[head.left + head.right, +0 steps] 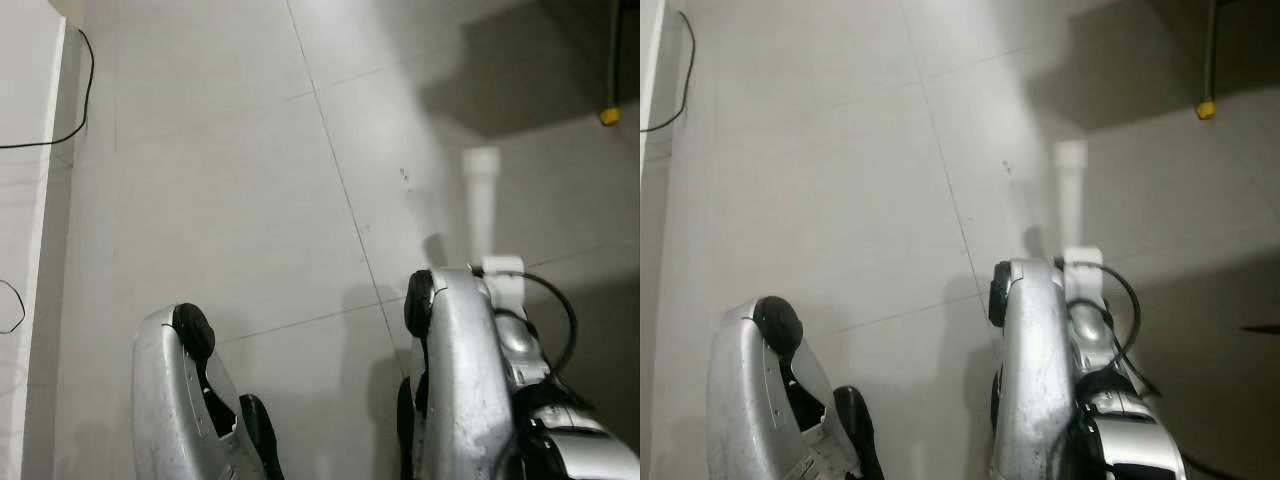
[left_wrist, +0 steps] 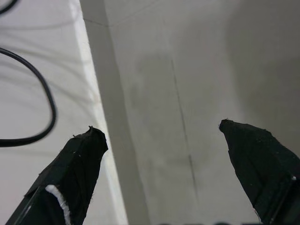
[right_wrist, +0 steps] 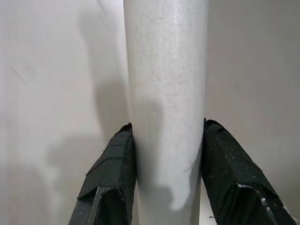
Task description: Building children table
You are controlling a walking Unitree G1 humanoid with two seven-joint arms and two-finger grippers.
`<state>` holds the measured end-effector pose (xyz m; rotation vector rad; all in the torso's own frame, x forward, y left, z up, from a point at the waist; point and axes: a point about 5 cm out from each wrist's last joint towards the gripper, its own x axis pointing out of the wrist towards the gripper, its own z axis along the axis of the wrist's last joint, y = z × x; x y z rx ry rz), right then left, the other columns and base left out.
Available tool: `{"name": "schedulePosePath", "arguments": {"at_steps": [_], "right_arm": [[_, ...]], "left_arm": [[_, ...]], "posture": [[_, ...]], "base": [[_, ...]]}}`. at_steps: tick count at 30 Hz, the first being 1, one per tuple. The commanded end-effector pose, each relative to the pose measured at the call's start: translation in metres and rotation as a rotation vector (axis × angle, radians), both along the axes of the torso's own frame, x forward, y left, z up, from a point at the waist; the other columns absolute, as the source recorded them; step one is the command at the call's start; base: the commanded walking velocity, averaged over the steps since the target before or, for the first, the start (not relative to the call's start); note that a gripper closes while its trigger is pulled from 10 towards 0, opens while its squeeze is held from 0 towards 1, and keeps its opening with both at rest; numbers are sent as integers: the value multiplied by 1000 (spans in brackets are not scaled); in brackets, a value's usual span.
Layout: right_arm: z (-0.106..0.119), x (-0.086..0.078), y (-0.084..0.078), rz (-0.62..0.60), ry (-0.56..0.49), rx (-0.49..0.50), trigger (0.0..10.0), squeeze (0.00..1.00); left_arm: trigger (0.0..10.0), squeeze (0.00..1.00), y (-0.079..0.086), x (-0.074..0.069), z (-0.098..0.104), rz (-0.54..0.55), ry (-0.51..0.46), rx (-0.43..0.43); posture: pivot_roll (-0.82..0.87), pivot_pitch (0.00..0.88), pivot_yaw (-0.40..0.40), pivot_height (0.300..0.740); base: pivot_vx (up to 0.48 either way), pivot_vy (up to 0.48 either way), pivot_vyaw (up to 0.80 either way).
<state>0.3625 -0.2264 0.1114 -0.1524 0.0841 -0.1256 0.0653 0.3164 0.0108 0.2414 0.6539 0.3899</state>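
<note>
A white round table leg [image 1: 482,200] sticks forward from beyond my right arm [image 1: 465,380], above the pale tiled floor. In the right wrist view the same white leg [image 3: 166,93] runs between the two black fingers [image 3: 112,178], which press on both its sides, so my right gripper [image 3: 166,136] is shut on it. My left arm [image 1: 180,400] hangs low at the left. The left gripper [image 2: 159,140] is open with nothing between its fingers [image 2: 77,164], pointing at the floor beside a white board.
A white board [image 1: 25,200] with a black cable [image 1: 80,90] on it runs along the left edge. A dark shadow and a thin pole with a yellow foot [image 1: 609,116] lie at the far right. Grey floor tiles [image 1: 220,200] spread ahead.
</note>
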Motion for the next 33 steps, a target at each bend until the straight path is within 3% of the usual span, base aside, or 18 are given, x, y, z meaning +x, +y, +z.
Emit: {"name": "schedulePosePath", "arguments": {"at_steps": [1,3,4,5,6,7,10,14,17,19,27,33], "right_arm": [[-6,4,46,117,-8,61,0,0],[20,16,58,168,-100,57,0,0],[20,16,58,168,-100,57,0,0],[31,20,62,191,-137,51,1216,0],[31,20,62,191,-137,51,1216,0],[56,27,71,239,-227,34,10000,0],[65,28,75,258,-264,34,10000,0],[100,30,78,295,-431,33,10000,0],[108,31,79,295,-460,25,10000,0],[131,31,89,358,-551,0,10000,0],[145,28,102,412,-619,-26,10000,0],[145,22,123,496,-628,102,10000,0]], "left_arm": [[10000,0,1,-18,-11,40,74,-8],[10000,0,-5,-15,-17,37,74,-20],[10000,0,-5,-15,-17,37,74,-20],[10000,0,-9,-11,-21,28,75,-28],[10000,0,-9,-11,-21,28,75,-28],[10000,0,-16,-7,-26,18,66,-43],[10000,0,-18,-5,-27,18,60,-47],[10000,0,-19,-4,-32,36,48,-52],[10000,0,-19,-3,-33,36,48,-52],[10000,0,-17,-2,-34,45,38,-46],[10000,0,-13,5,-30,54,4,-31],[10000,0,-3,27,-12,17,-96,54]], "posture": [[172,377,164,300],[129,330,131,300],[129,330,131,300],[117,314,117,300],[117,314,117,300],[104,293,103,300],[100,284,98,300],[84,260,80,310],[82,256,80,315],[74,247,76,330],[70,237,67,350],[66,203,50,375]], "base": [[0,0,0],[0,0,0],[0,0,0],[0,0,0],[0,0,0],[0,0,0],[0,0,0],[0,0,0],[0,0,0],[0,0,0],[0,0,0],[0,0,0]]}}
